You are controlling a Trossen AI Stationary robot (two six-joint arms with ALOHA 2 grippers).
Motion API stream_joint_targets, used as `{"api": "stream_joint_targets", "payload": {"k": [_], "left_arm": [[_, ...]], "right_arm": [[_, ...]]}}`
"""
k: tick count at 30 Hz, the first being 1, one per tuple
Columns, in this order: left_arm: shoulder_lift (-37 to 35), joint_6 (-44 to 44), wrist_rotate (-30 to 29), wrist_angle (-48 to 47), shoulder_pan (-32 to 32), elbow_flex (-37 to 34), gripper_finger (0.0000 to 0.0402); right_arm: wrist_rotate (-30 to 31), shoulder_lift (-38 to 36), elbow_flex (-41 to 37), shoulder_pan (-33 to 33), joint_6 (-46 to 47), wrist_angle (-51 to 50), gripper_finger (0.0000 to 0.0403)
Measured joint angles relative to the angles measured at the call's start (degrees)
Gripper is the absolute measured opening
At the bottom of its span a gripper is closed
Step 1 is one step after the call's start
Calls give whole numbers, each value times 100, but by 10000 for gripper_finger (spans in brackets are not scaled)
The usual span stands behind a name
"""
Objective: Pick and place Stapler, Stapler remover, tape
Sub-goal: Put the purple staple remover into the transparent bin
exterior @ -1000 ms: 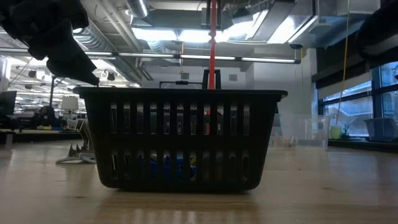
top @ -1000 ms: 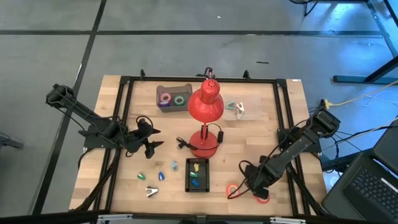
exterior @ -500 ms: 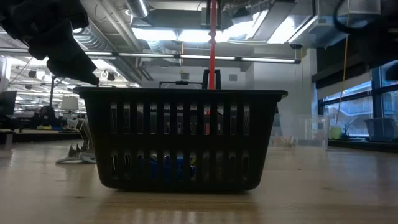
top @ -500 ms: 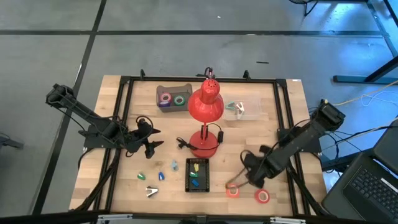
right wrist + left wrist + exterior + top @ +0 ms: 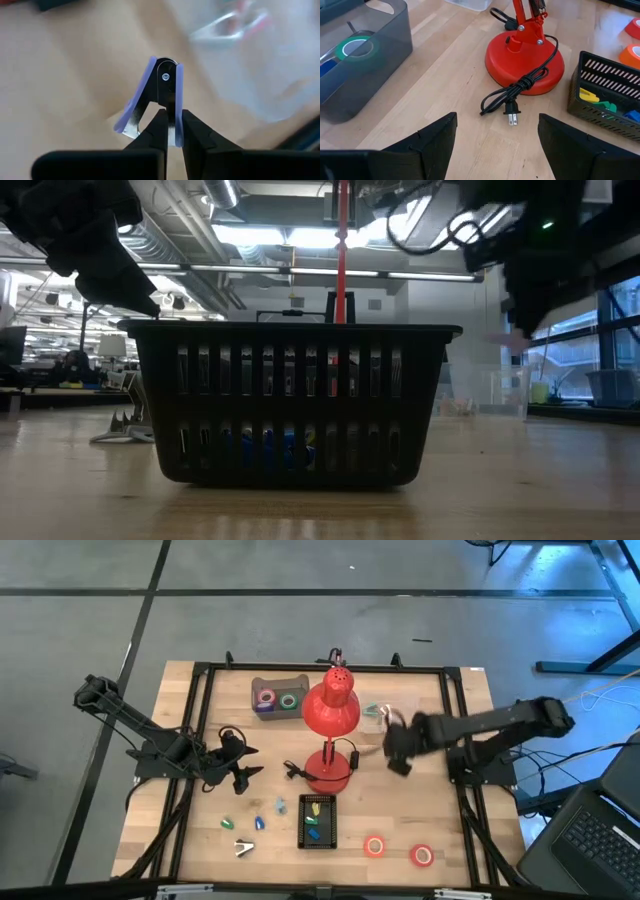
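no readable text, labels, brands or numbers in any view, nothing legible on the tape rolls, basket, lamp or bins, room background too far off to read any signs

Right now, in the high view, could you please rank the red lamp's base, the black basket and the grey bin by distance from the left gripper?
From the left gripper, nearest first:
1. Grey bin, toward the back edge.
2. Red lamp's base, out toward the table's centre.
3. Black basket, near the front edge.

Red lamp base [image 5: 525,67] w/ plug [image 5: 511,116] in front — L gripper [image 5: 495,145] fingers apart; green tape [image 5: 354,49] in grey bin [image 5: 380,60].
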Motion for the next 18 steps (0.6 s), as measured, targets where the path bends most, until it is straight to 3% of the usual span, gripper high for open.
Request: {"api": "stream_joint_targets", "payload": {"k": [4,9,12,18], "left_arm": [[0,-2,80,0,1,0,267],[0,-2,92,0,1,0,267],[0,-2,48,2,1,0,267],[2,-48,117,0,1,0,267]], "right_arm": [[-25,-378,0,-1369,-1065,194,26],[-925,-568,0,-2791,-2094,1067,26],[-1238,-369,0,-3346,-2529,1403,26],[-1251,304,0,-4005,-3147,1468,26]]}}
